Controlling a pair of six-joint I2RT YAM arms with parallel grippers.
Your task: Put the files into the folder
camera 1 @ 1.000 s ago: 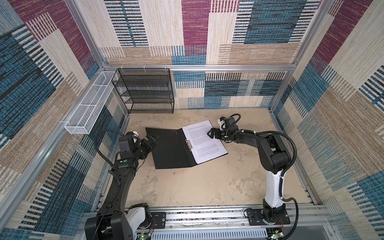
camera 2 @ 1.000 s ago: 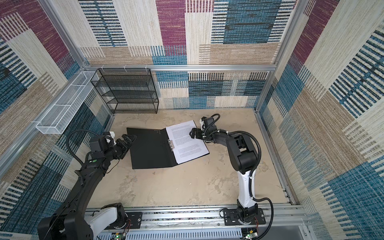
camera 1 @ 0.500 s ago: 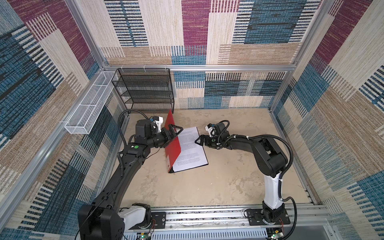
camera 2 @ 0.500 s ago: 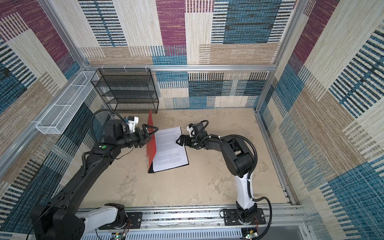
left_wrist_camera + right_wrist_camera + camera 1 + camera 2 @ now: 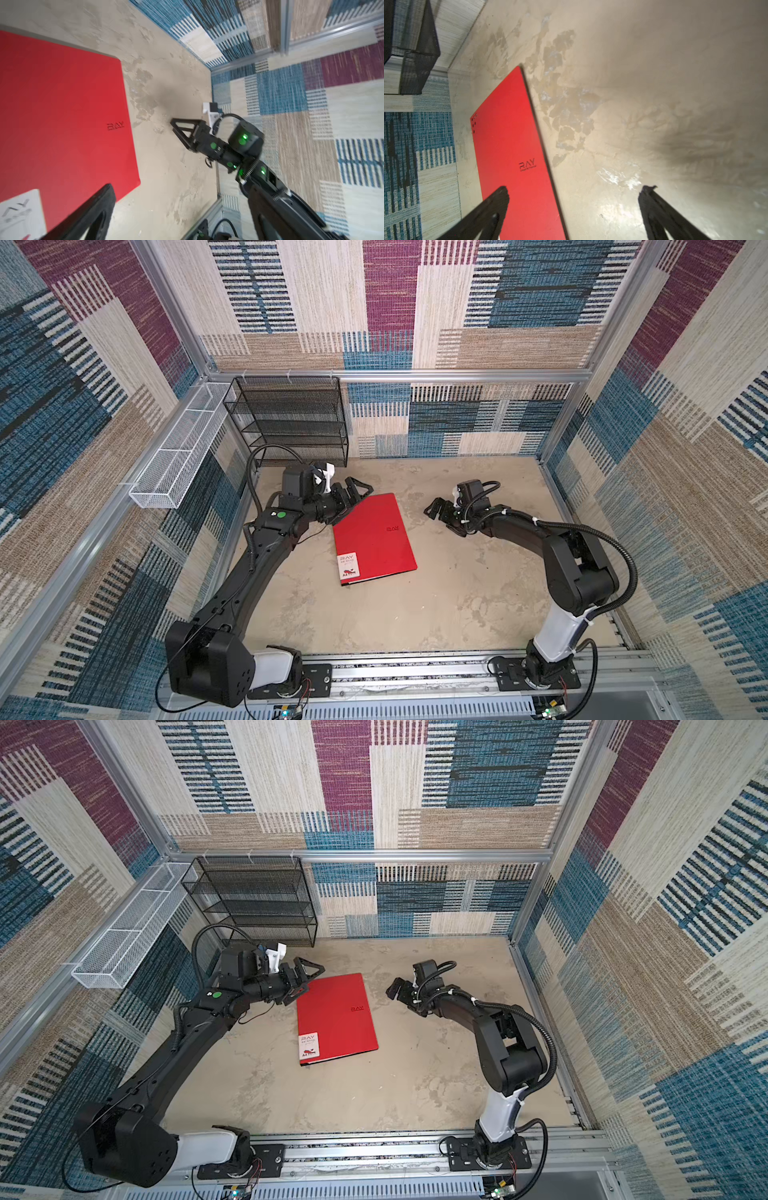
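The left tool (image 5: 358, 497) hangs with its jaws spread wide and nothing between them, right at the far corner of the folder (image 5: 374, 535) on the spine side; no finger brushes the cover. The right tool (image 5: 436, 512) is equally wide apart and empty, low over the table (image 5: 436, 597) just beside the folder's free long edge. In the right wrist view one finger (image 5: 492, 209) overlaps the red cover. The folder lies shut and flat near the middle of the table, red side up, with its white label (image 5: 348, 565) at the near corner. No loose sheet shows anywhere, so the files are probably inside and the closing step looks done. The next move likely calls for both tools to lift clear without catching or dragging the cover.
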